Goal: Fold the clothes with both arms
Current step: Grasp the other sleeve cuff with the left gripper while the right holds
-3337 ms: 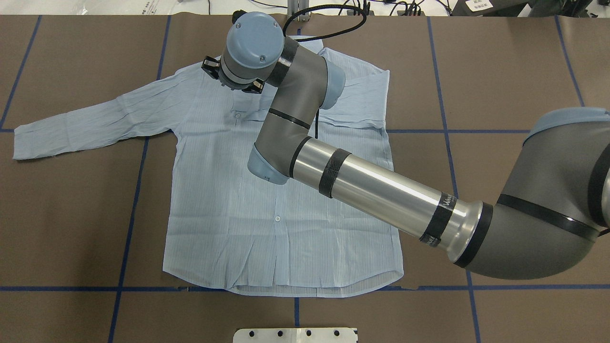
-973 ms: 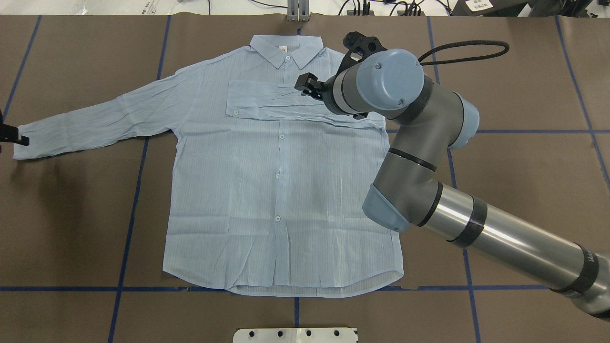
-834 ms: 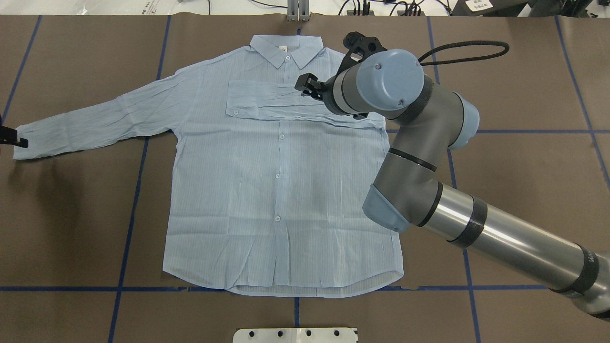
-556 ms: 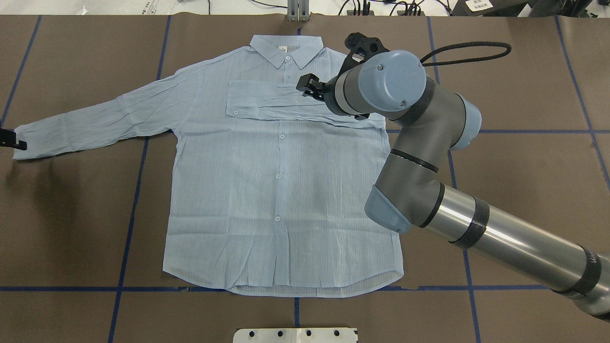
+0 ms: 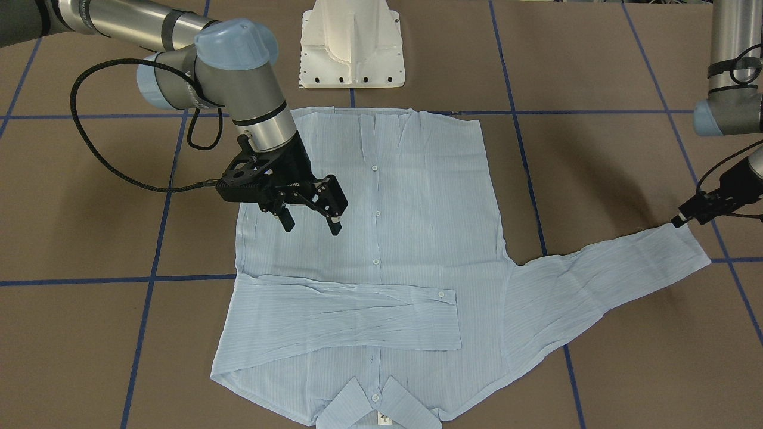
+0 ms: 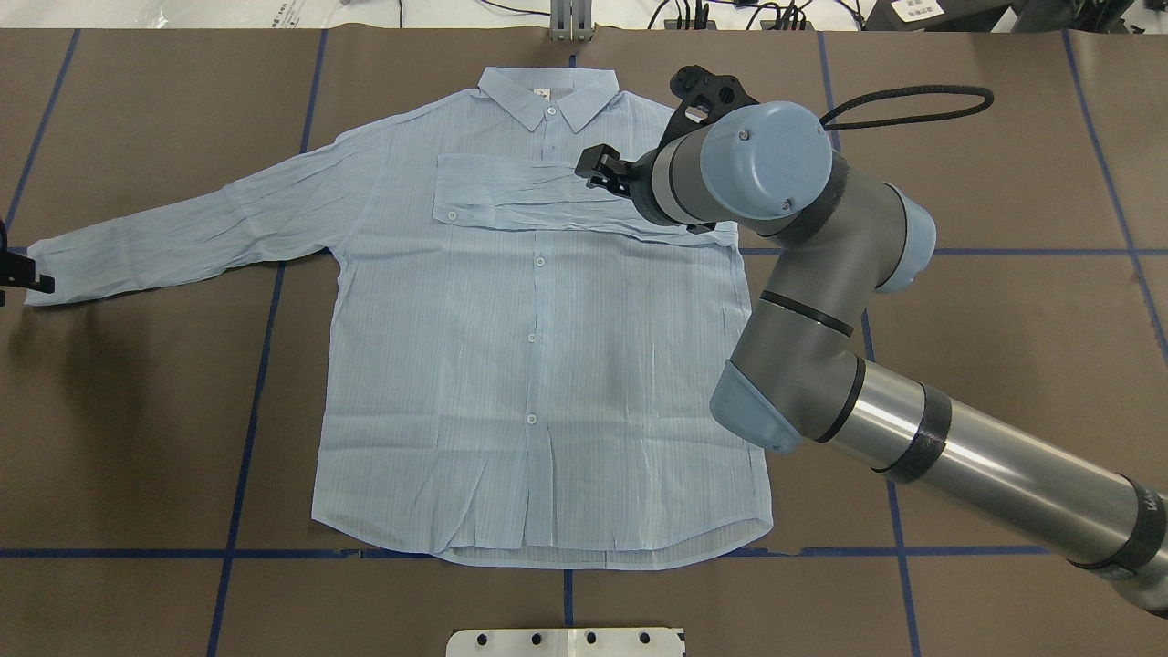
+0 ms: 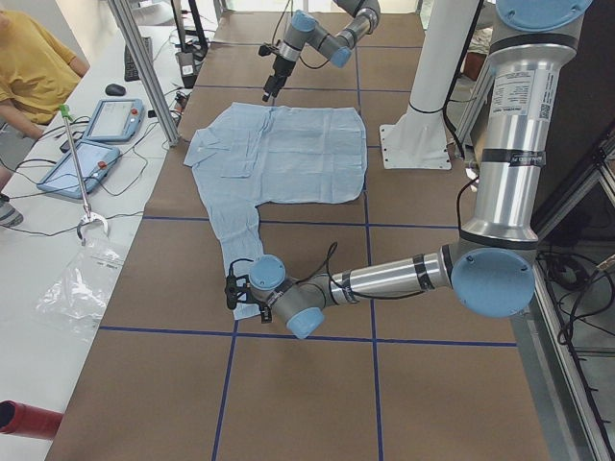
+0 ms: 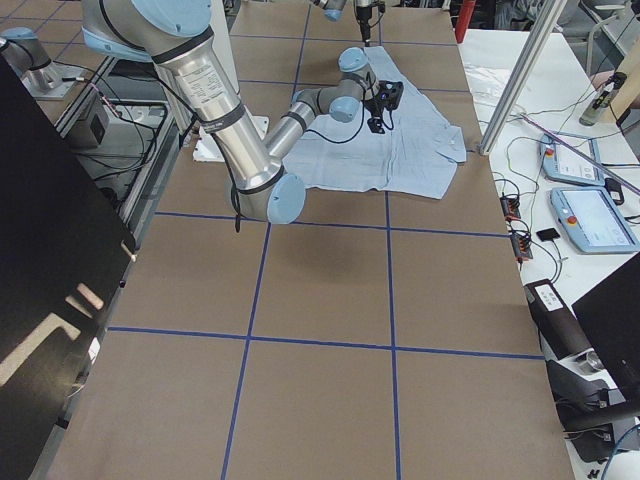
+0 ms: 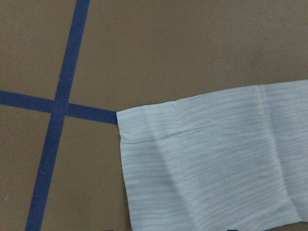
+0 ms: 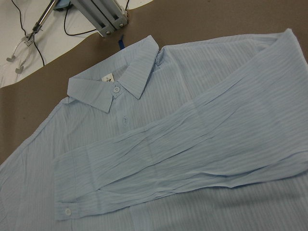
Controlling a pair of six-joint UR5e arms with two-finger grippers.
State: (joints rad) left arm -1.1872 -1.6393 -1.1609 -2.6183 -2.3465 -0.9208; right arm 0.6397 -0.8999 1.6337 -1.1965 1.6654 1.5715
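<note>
Shirt (image 6: pixel 511 365) lies flat between pedestal (image 6: pixel 566 641) and post (image 6: pixel 569 20).

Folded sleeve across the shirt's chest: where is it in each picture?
Front-facing: folded sleeve at lower centre, just above the collar.
Overhead: folded sleeve at upper centre, just below the collar.
Exterior left: too small to pick out on the shirt.
Exterior right: too small as well.
Left wrist: not in it; only the other sleeve's cuff.
Right wrist: folded sleeve slants across the middle, below the collar.
Shared landmark: the collar.
</note>
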